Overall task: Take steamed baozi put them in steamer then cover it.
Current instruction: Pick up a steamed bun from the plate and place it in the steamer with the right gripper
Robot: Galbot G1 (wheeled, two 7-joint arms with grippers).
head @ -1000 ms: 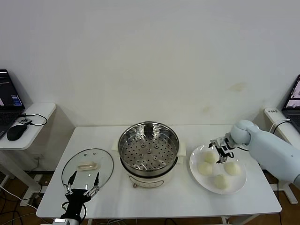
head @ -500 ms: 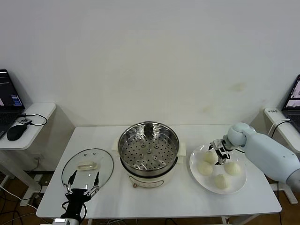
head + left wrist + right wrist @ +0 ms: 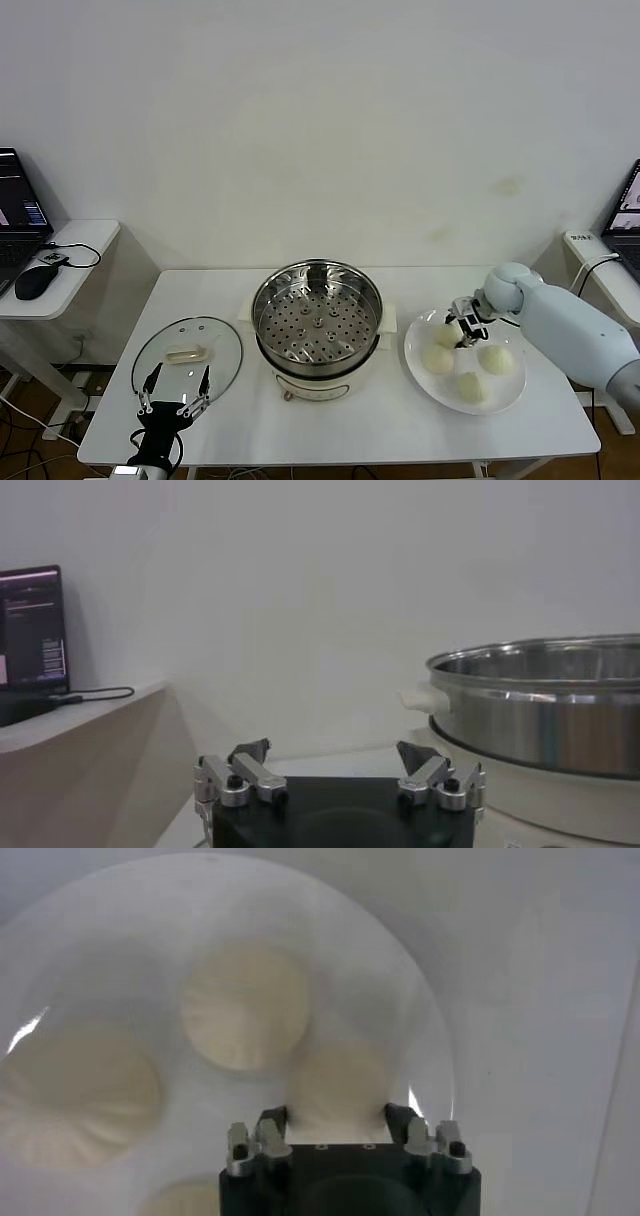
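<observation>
Buns (image 3: 458,358) sit crowded on the plate (image 3: 512,390) beside the steamer (image 3: 316,318), and the right gripper (image 3: 462,329), fingers spread around one, could dent it or nudge its neighbours.

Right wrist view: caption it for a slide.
Right gripper straddles one baozi on the plate, three more beside it.

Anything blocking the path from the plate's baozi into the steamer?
Nothing visible. The steamer is open, its tray bare; the cover lies on the table to its left. The right claw straddles the rear baozi on the plate, beside the pot.
</observation>
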